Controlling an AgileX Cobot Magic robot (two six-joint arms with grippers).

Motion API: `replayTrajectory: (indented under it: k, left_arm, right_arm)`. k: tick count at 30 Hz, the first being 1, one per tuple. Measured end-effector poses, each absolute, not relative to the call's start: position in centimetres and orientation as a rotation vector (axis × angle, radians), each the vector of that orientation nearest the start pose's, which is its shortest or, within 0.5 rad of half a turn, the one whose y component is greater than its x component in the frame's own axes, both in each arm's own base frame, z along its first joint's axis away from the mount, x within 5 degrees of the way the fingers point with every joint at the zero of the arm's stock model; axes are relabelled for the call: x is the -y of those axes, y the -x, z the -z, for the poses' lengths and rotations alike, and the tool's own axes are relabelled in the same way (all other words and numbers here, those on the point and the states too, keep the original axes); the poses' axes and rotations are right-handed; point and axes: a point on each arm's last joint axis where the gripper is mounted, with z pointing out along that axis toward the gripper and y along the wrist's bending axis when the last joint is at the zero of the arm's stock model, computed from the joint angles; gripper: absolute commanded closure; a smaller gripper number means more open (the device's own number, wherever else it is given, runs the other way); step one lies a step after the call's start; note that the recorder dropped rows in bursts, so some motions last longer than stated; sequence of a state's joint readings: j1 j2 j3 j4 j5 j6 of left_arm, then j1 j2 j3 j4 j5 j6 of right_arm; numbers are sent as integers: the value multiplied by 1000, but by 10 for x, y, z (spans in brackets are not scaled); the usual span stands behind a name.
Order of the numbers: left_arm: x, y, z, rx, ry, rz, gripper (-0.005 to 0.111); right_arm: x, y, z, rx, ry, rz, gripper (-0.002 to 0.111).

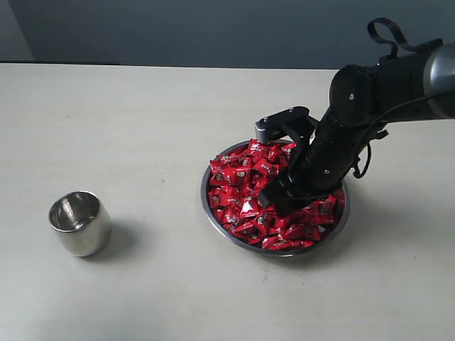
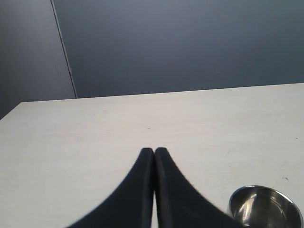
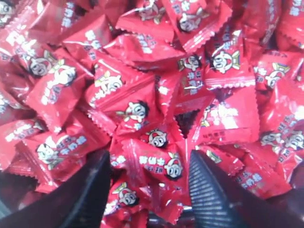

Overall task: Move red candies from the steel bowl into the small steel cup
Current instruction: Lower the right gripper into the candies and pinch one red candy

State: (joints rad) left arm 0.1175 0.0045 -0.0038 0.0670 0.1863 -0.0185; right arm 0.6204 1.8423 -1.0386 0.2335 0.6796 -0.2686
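Observation:
The steel bowl (image 1: 204, 199) sits right of centre, heaped with red candies (image 1: 242, 186). My right gripper (image 1: 276, 201) is down in the pile, open. In the right wrist view its two dark fingers (image 3: 202, 190) stand apart in the candies (image 3: 133, 57), with one red candy (image 3: 154, 164) lying between them. The small steel cup (image 1: 79, 222) stands upright and empty at the left, far from the bowl. The left gripper (image 2: 154, 152) is shut on nothing, hovering over bare table with the cup (image 2: 266, 209) just beside it. The left arm does not show in the exterior view.
A pale table (image 1: 142, 114) carries only the bowl and cup. The right arm (image 1: 370, 92) reaches in from the right edge over the bowl's far side. A dark wall runs behind the table's back edge.

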Motion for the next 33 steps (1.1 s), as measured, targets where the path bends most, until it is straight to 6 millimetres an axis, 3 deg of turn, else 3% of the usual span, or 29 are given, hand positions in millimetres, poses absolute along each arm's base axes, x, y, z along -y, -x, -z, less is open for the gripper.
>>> replayTrajectory:
  k: [7, 13, 22, 31, 33]
  left_arm:
    - [-8, -56, -197, -1670, 68, -135, 106]
    - [-8, -56, -197, -1670, 68, -135, 106]
    - [-8, -56, -197, -1670, 68, -135, 106]
    - [-8, -56, -197, -1670, 68, -135, 106]
    - [-8, -56, -197, -1670, 68, -135, 106]
  right_arm:
    - [-204, -264, -146, -2795, 1061, -272, 59]
    - [-205, -265, -128, -2847, 1075, -253, 59]
    - [-205, -266, -129, -2844, 1067, -254, 60]
    - [-206, -266, -127, -2867, 1023, -255, 88]
    - [-205, -266, -127, -2871, 1022, -255, 89]
